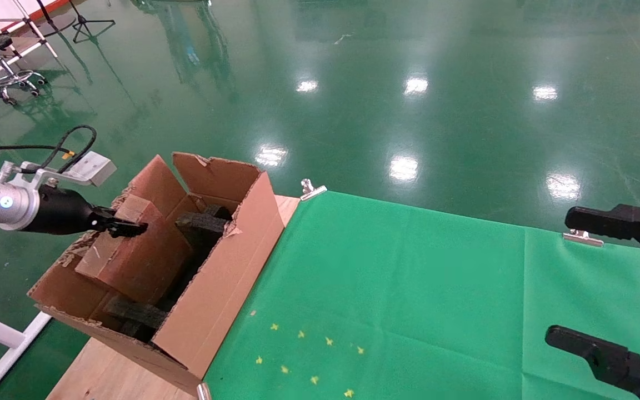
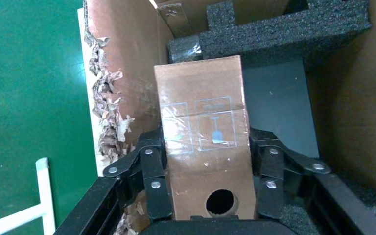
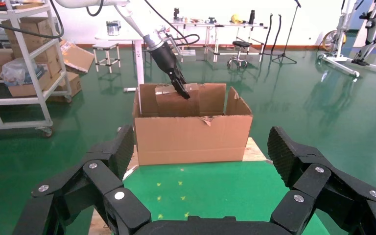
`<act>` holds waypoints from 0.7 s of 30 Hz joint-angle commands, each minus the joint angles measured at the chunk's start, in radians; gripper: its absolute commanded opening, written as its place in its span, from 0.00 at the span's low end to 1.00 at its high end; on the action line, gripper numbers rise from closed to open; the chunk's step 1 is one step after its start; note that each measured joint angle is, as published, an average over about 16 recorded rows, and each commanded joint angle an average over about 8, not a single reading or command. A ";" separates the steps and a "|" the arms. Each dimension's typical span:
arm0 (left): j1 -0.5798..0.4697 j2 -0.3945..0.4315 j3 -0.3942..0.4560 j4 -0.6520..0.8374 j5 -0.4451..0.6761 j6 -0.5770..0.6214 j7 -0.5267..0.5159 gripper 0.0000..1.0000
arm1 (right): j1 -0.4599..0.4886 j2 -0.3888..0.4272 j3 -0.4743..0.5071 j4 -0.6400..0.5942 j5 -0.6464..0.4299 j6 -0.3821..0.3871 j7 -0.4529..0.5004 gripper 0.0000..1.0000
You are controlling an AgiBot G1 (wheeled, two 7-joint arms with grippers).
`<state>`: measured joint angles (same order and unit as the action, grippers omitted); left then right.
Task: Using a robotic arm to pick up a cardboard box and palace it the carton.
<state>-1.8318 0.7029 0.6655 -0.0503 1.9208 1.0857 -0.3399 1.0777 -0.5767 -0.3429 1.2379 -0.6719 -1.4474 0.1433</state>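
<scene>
Tool-wise, my left tool [image 1: 123, 226] is clamped on the cardboard box [image 1: 131, 253], its black fingers [image 2: 152, 183] pressed on both sides near the face with the round hole. That box sits tilted inside the carton [image 1: 217, 278] at the bench's [image 1: 114, 378] left end, leaning among black foam pieces [image 1: 200, 228]; its lower end is hidden by the carton wall, so I cannot tell whether it rests on the bottom. My right tool [image 3: 200, 186] hangs well to the right over the green cloth [image 1: 409, 294], fingers spread apart, holding nothing, partly cut off in the head view.
</scene>
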 commanded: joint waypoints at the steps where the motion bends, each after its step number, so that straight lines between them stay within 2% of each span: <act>1: 0.000 0.000 0.001 -0.002 0.001 0.001 0.000 1.00 | 0.000 0.000 0.000 0.000 0.000 0.000 0.000 1.00; 14: -0.005 -0.002 -0.001 -0.018 -0.002 0.008 0.007 1.00 | 0.000 0.000 0.000 0.000 0.000 0.000 0.000 1.00; 21: -0.039 -0.025 -0.053 -0.068 -0.083 0.089 0.059 1.00 | 0.000 0.000 0.000 0.000 0.000 0.000 0.000 1.00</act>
<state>-1.8670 0.6759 0.6094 -0.1254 1.8313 1.1811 -0.2784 1.0777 -0.5766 -0.3429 1.2379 -0.6720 -1.4473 0.1432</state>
